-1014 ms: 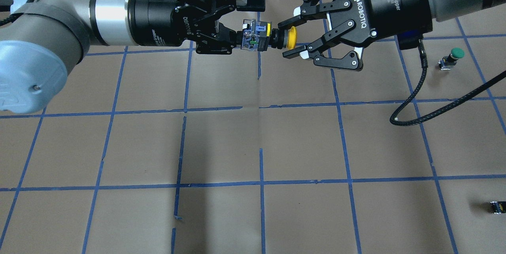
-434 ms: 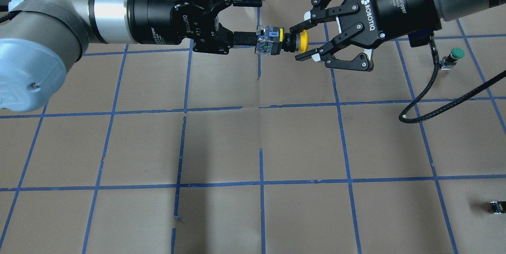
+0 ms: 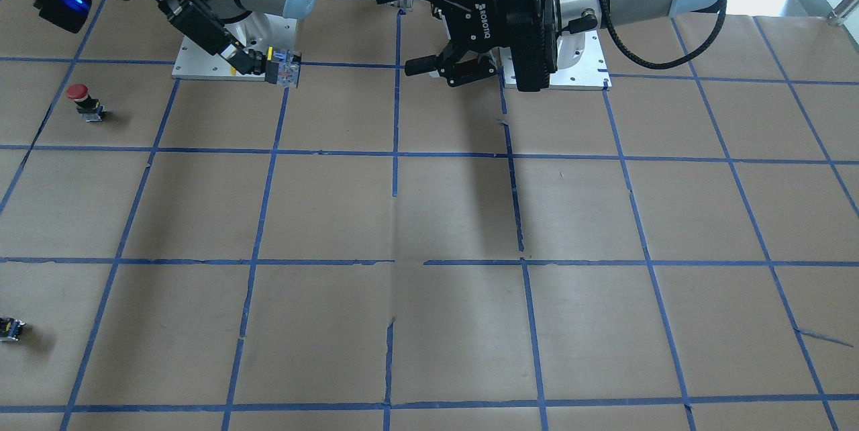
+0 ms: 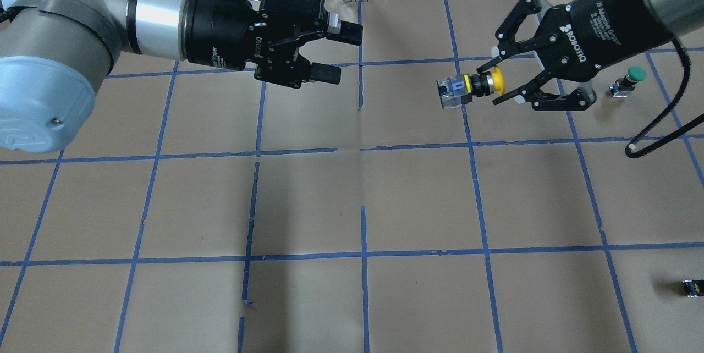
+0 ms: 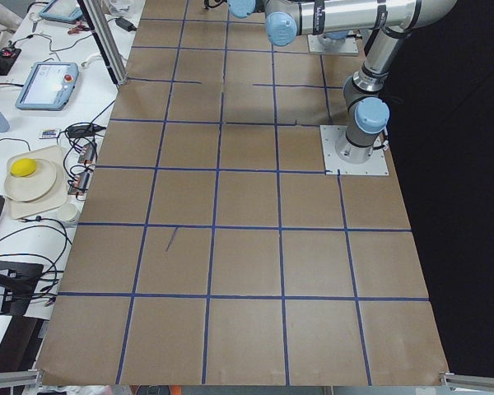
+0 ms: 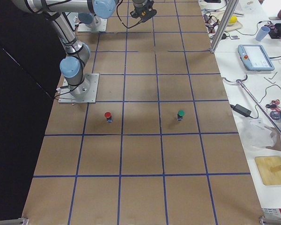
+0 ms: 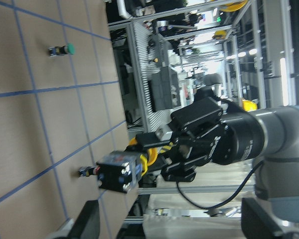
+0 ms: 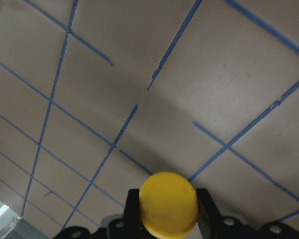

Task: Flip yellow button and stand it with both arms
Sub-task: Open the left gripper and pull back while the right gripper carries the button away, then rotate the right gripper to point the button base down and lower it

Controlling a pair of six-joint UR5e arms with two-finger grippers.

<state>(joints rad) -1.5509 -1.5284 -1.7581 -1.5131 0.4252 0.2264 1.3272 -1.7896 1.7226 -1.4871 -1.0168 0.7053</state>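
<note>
**Status.** The right gripper [image 4: 488, 87] is clamping the button [image 4: 461, 90] by its yellow cap. The button is tilted in the air above the table [image 4: 363, 199], with its block end pointing towards the left gripper [image 4: 341, 54]. That claw is standing wide open, holding nothing, and is well apart from the button.

**Progress, as judged.** The button is riding in one claw only. It is not yet upright and not yet on the paper. Turning it block-down, setting it on the table and letting go are all outstanding.

**Views.** The right wrist view is showing only the cap [image 8: 168, 209] seated between the fingers [image 8: 205, 209]; the block is hidden. The left wrist view is showing the block's end face [image 7: 117, 172], which the overhead view is not showing. In the side views the button is too small to find.
</note>
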